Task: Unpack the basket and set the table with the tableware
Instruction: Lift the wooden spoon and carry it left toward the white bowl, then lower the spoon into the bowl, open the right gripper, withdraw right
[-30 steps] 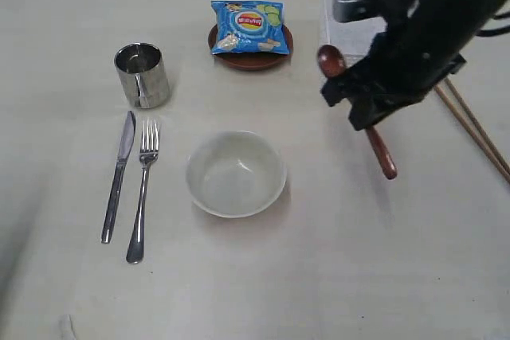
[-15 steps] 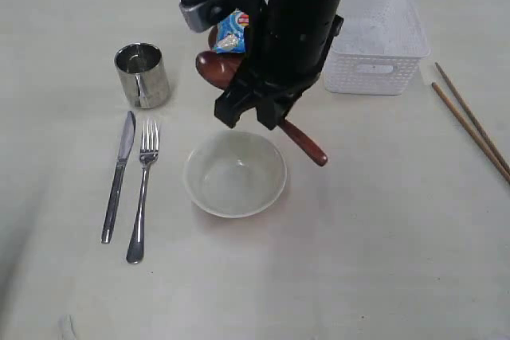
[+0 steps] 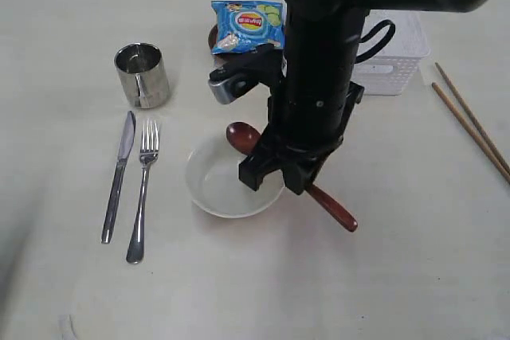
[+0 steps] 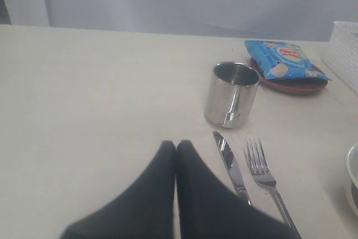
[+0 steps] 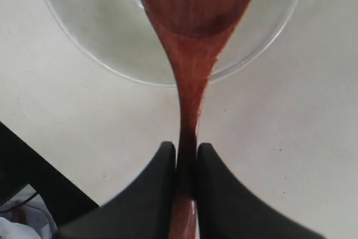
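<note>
Right hand: your right hand (image 5: 186, 149) is pinching the spoon (image 5: 190, 82) by its handle, one finger pressing on each side.
Spoon: its head is hanging over the bowl (image 3: 199, 189) while its handle is sticking out past the rim toward the near right. You cannot tell whether it is touching the bowl.
Left hand: your left hand (image 4: 175, 146) is hovering with its fingers pressed together, gripping nothing, well away from the knife (image 3: 118, 177).
Knife and fork: they are lying side by side on the tabletop (image 3: 398, 276) left of the bowl, with the fork (image 3: 142, 189) nearer the bowl.
Mug: the mug (image 3: 142, 75) is standing upright behind them.
Plate: the plate (image 4: 291, 86) is sitting behind the bowl, carrying the chip bag (image 3: 249, 27).
Basket: the basket (image 3: 398, 69) is sitting at the far right, partly hidden by your right arm.
Chopsticks: the chopsticks (image 3: 470, 121) are lying right of the basket.
</note>
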